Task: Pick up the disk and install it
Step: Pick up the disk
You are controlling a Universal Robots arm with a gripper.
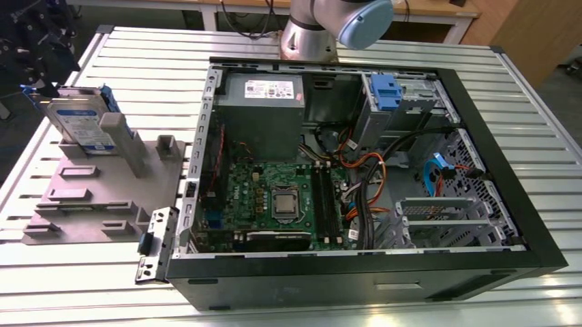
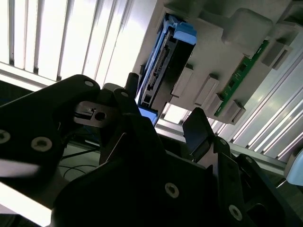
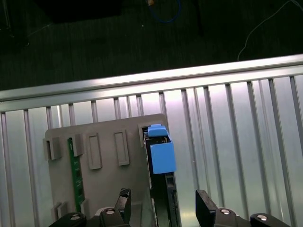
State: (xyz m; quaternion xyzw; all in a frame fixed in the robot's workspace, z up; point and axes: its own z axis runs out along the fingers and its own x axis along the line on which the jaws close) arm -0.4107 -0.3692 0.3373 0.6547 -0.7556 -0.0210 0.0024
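Disk (image 3: 160, 158): upright in grey fixture (image 3: 105, 128) on slatted table (image 3: 236, 123). Gripper (image 3: 164, 197): fingers spread wide, flanking the disk, gripping nothing.

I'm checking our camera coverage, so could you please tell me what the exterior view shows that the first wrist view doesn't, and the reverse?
Exterior view adds: the open computer case, its motherboard, a blue latch and the arm's base.
First wrist view adds: the gripper, open, a finger on each side of the disk and apart from it; a green circuit board in the holder; dark floor past the table.
Both: the disk standing on edge in the grey holder on the slatted table.
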